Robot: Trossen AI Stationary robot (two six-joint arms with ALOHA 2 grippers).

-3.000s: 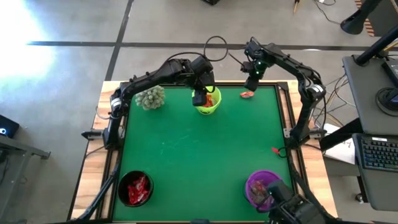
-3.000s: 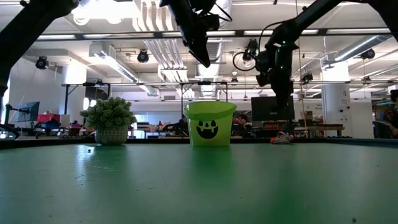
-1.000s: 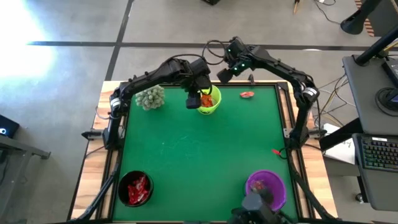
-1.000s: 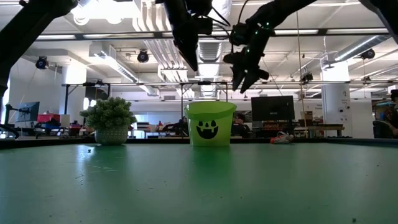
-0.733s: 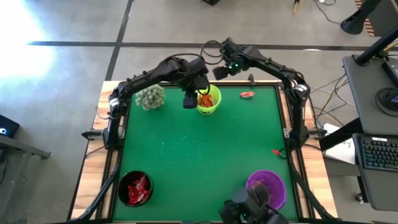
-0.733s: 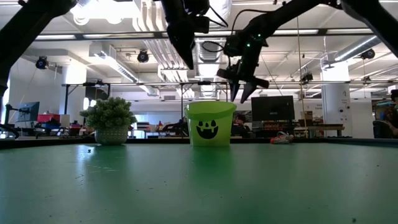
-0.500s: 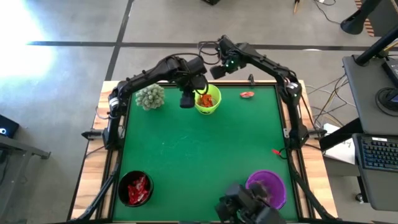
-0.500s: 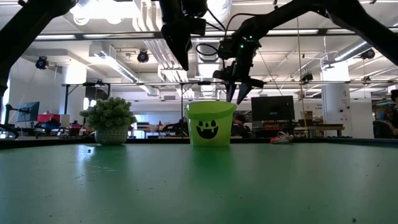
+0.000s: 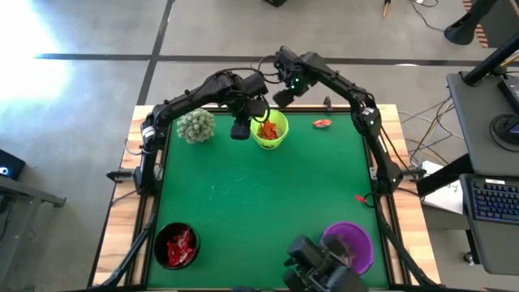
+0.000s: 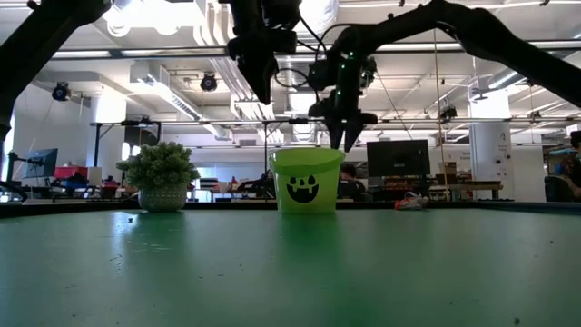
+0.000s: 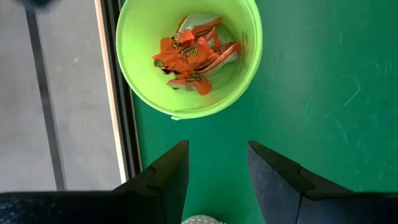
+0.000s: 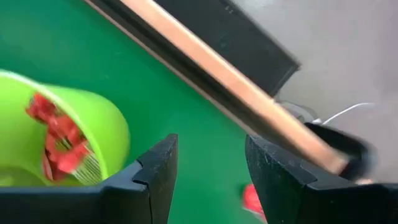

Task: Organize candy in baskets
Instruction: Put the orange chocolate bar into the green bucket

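Here, both spread, empty hands, left hand (image 9: 240,130) and right hand (image 9: 283,98), flank the lime basket (image 9: 271,130); the right should next approach the stray candy (image 9: 323,123) squarely.

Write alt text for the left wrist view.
A lime green basket holding orange-wrapped candy sits on the green table near its edge. The left pincer hangs open above the mat beside it, holding nothing.

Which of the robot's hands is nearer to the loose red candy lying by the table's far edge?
The right. The right hand hangs open above the lime green basket's far rim, on the red candy's side. The left hand, also open, hangs beyond the basket's other side.
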